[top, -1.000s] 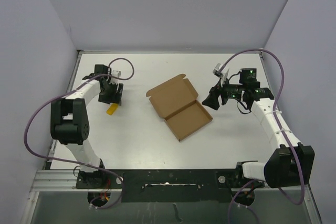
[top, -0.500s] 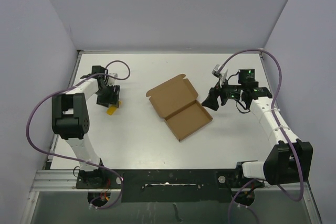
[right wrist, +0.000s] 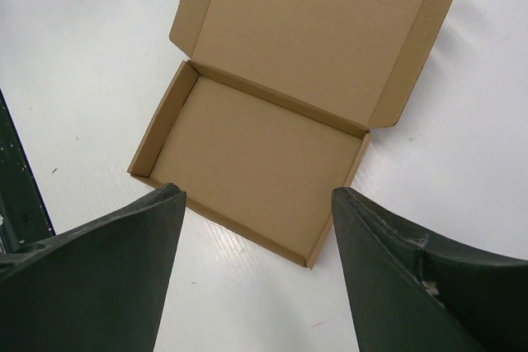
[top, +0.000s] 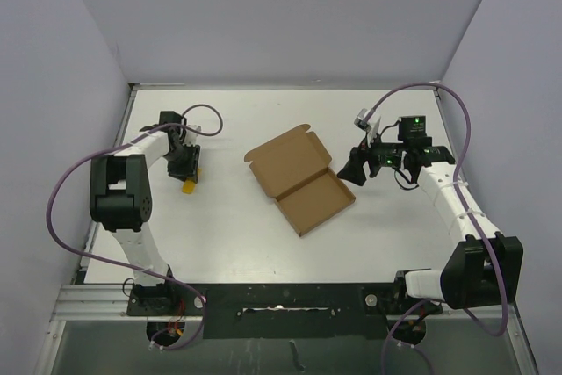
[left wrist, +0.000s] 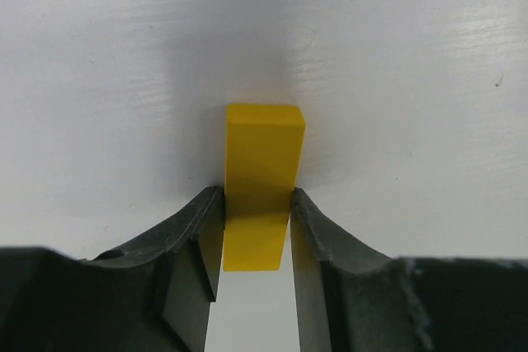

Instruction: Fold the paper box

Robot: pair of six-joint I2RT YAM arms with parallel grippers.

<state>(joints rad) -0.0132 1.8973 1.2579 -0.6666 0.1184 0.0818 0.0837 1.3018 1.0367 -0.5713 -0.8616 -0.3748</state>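
Paper box (top: 299,178) sits mid-surface (top: 263,120), open and set diagonally. Tray (top: 314,203) is on the side toward the near edge, with its walls already up. Lid (top: 287,159) lies flat on the side toward the far edge. The hinge crease between them, the long axis, runs from near-left to far-right, and its far-right end points roughly at the right tool (top: 356,170). That tool hangs just off the box's right corner, released, jaws wide with nothing between them. Its wrist view looks across the tray to the lid beyond. Left tool (top: 186,173) is well apart from the box, near the left edge of the surface. It is clenched on a yellow block (left wrist: 262,154), with both inner faces touching the block's long sides. So the right arm is clearly nearer and free, while the left is busy with something that isn't the box. My read is that the remaining fold is the lid over the crease onto the tray. The lid's free edge is on the side away from the right tool, so it has to reach over the tray or come around the far corner. Main risk is the light box sliding with nothing pinning it.
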